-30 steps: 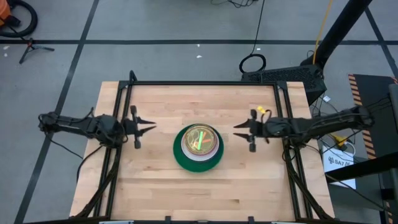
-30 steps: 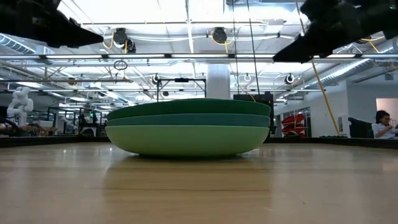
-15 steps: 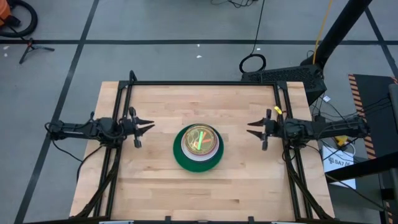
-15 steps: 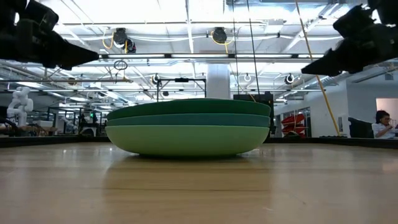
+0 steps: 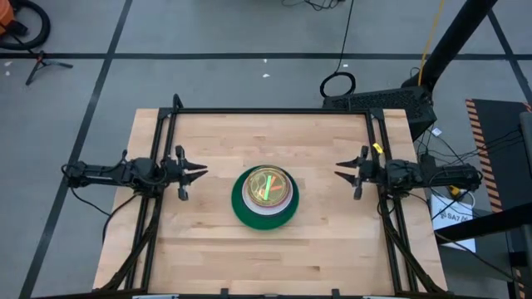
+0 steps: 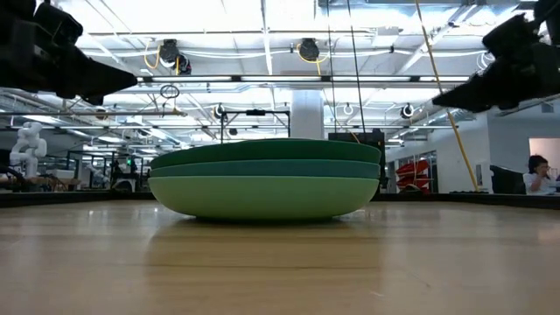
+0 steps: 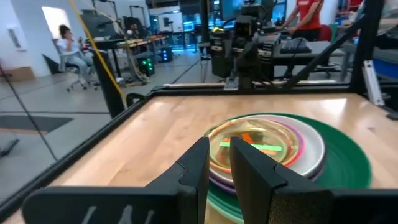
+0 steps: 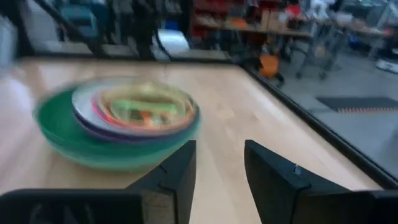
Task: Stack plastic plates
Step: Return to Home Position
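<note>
One stack of round plastic plates (image 5: 264, 196) stands in the middle of the table. In the low view the mint plate (image 6: 262, 198) rests on the wood, with the teal and dark green plates on it. On top lie white, purple and small translucent pink, orange and lime plates (image 7: 255, 142). The rest are hidden in the stack. My left gripper (image 5: 204, 171) hovers left of the stack, open by a narrow gap (image 7: 219, 155). My right gripper (image 5: 337, 174) hovers right of it, open (image 8: 221, 162). Both point at the stack and hold nothing.
A black frame rail (image 5: 266, 111) runs along the table's far edge, with rails along both sides. Bare wood (image 5: 266, 257) lies all around the stack. Beyond the table, a person (image 6: 535, 175) sits in the room.
My right gripper has drawn back from the stack toward the table's right edge and sunk a little. My left gripper has also sunk slightly and barely shifted. The stack has kept still.
</note>
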Available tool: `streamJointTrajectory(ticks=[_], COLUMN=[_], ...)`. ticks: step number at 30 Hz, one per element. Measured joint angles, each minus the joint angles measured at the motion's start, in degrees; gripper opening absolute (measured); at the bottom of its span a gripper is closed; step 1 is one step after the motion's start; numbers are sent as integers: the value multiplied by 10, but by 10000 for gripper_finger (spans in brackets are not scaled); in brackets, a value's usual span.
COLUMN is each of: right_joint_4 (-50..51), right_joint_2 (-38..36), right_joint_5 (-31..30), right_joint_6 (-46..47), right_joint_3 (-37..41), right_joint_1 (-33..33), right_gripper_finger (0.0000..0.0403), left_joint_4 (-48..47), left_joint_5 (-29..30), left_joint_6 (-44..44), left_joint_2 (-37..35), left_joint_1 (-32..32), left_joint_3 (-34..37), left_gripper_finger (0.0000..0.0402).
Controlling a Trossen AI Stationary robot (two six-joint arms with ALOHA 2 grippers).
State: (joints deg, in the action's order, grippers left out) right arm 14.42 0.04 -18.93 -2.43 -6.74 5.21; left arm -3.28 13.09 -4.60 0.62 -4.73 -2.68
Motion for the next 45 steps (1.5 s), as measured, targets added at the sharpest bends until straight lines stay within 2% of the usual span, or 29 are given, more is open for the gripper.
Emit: streamJointTrajectory(ticks=[4,7,12,19,45], right_joint_4=[-54,-75,-73,-71,-69], right_joint_2=[12,10,12,13,13], right_joint_5=[42,42,40,41,41], right_joint_6=[-3,-27,-33,33,33], right_joint_3=[15,21,21,22,22], right_joint_1=[0,0,0,0,0], right_gripper_finger=[128,128,128,128,128], left_joint_4=[-4,-5,-9,-14,-13], left_joint_5=[-32,-38,-25,-24,-23], left_joint_6=[7,8,0,-4,-11], left_joint_2=[3,6,5,5,5], left_joint_1=[0,0,1,1,1], left_joint_3=[0,0,-1,-4,-5], left_gripper_finger=[72,72,72,72,72])
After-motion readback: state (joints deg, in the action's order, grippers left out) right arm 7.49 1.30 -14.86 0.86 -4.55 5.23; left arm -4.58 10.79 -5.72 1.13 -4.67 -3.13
